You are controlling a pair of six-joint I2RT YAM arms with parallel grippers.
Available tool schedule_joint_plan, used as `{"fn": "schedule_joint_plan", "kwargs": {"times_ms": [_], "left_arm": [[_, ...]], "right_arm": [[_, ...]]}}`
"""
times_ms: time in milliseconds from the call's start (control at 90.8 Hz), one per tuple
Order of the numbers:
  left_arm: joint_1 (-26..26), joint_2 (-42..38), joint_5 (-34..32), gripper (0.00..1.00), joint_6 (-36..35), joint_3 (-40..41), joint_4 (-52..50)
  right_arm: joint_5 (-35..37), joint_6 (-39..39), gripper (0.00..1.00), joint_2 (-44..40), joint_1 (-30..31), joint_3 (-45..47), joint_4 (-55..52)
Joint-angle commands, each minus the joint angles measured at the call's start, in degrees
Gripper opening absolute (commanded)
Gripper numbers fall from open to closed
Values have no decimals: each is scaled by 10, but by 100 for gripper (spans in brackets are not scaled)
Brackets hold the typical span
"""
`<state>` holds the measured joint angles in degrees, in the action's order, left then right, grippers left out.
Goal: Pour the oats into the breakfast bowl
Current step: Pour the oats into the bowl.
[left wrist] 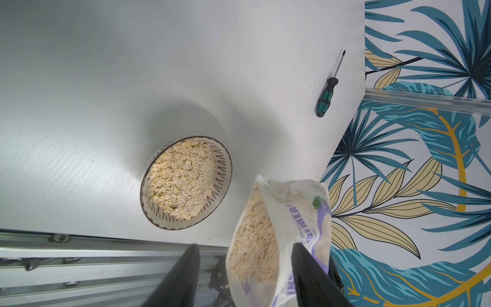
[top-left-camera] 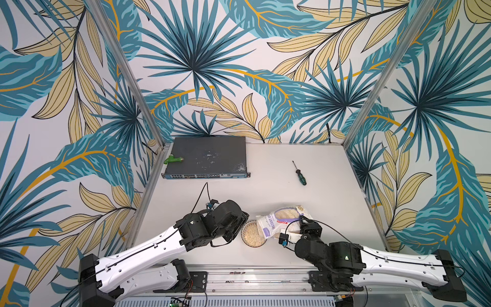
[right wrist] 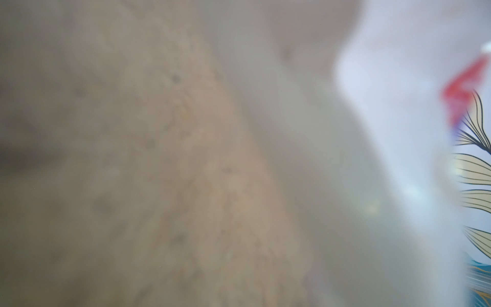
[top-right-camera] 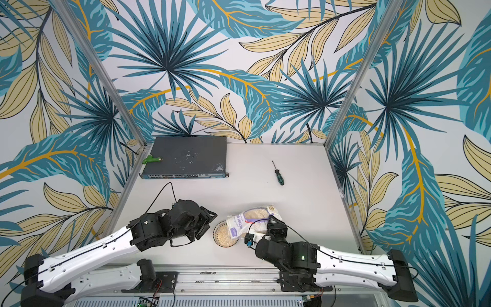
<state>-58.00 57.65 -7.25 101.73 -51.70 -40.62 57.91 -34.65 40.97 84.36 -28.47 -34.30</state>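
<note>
Standing between the left gripper's [left wrist: 244,247] spread fingers, lower centre, the oats bag [left wrist: 268,220] clears one; the right gripper [top-left-camera: 303,222] clamps its right end.

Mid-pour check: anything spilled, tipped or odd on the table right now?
No spill: the bowl sits upright, full of oats, and the table around it shows no loose flakes. One oddity: the bag fills the right wrist view as a blur, so that camera shows nothing useful. The screwdriver lies apart from both.
</note>
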Motion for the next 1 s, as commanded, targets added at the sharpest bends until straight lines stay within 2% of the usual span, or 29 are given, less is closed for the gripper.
{"fn": "schedule_joint_plan", "kwargs": {"times_ms": [0,298,683,992], "left_arm": [[-1,-5,-22,60,0,-20,-18],[-1,-1,-59,64,0,-55,-40],[16,28,-32,65,13,-98,-40],[44,21,-23,68,-18,-143,-57]], "right_arm": [[36,32,0,-21,-1,0,73],[24,36,0,-44,0,5,106],[11,61,0,-63,-1,-2,147],[3,90,0,-70,-1,-10,208]]}}
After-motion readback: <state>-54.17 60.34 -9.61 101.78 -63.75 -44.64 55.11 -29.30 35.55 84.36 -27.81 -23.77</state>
